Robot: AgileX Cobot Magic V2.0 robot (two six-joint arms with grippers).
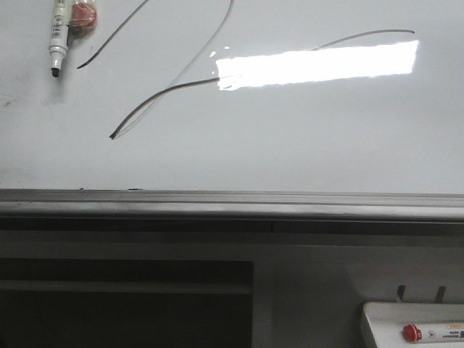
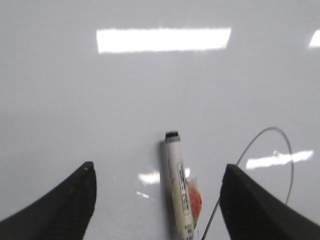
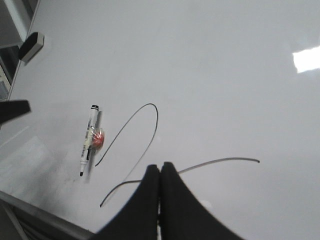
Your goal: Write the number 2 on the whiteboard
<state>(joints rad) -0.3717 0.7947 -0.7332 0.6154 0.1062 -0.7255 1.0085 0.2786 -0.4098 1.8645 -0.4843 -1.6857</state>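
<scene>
The whiteboard fills the front view, with a grey rail along its near edge. The number 2 is thin dark strokes: a long curve and a slanted stroke. A white marker with a red bit beside it lies flat on the board at the far left. In the left wrist view my left gripper stands open above that marker, one finger on each side and apart from it. My right gripper is shut on nothing, over the board by the long stroke.
A small white tray holding a red-capped marker sits below the board at the front right. An eraser block rests on the board's left edge. Bright light glare crosses the strokes.
</scene>
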